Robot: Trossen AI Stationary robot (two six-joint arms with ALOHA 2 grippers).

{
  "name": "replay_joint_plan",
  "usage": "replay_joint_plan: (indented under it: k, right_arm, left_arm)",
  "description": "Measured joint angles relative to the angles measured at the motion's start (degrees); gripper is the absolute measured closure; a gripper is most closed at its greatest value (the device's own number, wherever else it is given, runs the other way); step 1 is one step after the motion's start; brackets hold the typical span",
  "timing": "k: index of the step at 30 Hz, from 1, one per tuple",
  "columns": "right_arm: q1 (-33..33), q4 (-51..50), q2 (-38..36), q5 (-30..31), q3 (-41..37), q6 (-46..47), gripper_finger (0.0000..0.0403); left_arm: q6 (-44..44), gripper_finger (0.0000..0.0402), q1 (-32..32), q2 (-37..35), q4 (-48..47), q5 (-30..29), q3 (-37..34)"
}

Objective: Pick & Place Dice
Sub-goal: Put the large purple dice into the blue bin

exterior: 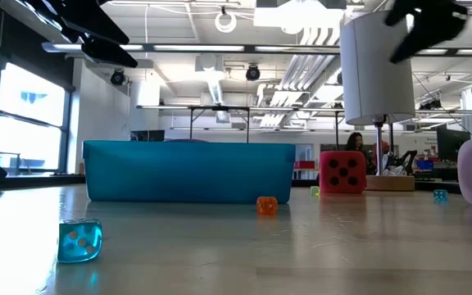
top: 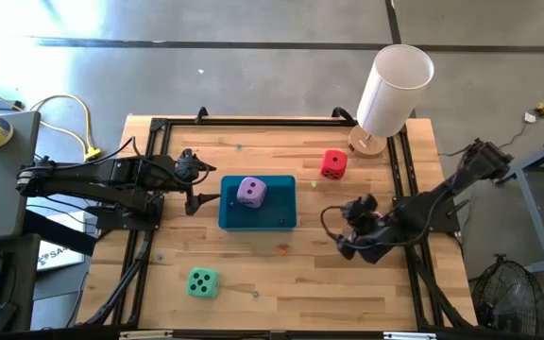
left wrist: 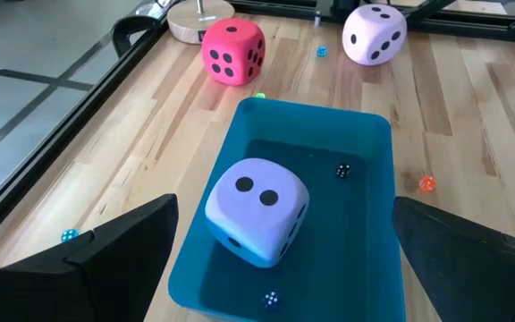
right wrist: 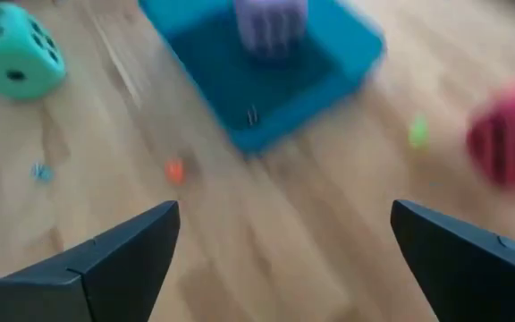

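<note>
Left gripper (top: 199, 186) sits just off the left side of the teal tray (top: 230, 215), fingers spread apart and holding nothing; its own wrist view looks right down into the tray between them. Right gripper (top: 348, 229) is over toward the right edge of the table (top: 253, 269), also with its fingers wide apart and empty, though that wrist view is pretty smeared so I wouldn't swear to much else from it. As for the dice: the lilac die (top: 250, 192) is inside the tray, tipped a bit with two dark pips facing up. The red die (top: 333, 164) sits near the far edge, just beside the wooden base of the white cylinder (top: 395, 90) in the far right corner. The mint green die (top: 202, 282) is alone near the front edge, left of centre. The pink die (left wrist: 375, 34) shows in the left wrist view on the wood beyond the tray, well apart from the red one. A few tiny dice are scattered about, like the orange one (top: 283, 250) in front of the tray.
</note>
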Motion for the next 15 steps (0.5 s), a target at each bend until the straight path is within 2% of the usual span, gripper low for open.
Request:
replay_joint_plan:
  k: [7,11,15]
  right_arm:
    - [-0.1,-19.4,-3.2,-11.8,0.0,23.9,0.0005]
    - [-0.1,-25.8,-3.3,-18.0,0.0,29.2,0.0005]
    - [-0.1,-27.2,-3.3,-22.2,0.0,31.0,0.0005]
  left_arm:
    - [-0.2,0.0002,0.0,0.0,0.1,0.0,0.0]
    - [-0.1,0.0002,0.0,0.0,0.1,0.0,0.0]
    - [-0.1,0.0002,0.0,0.0,0.1,0.0,0.0]
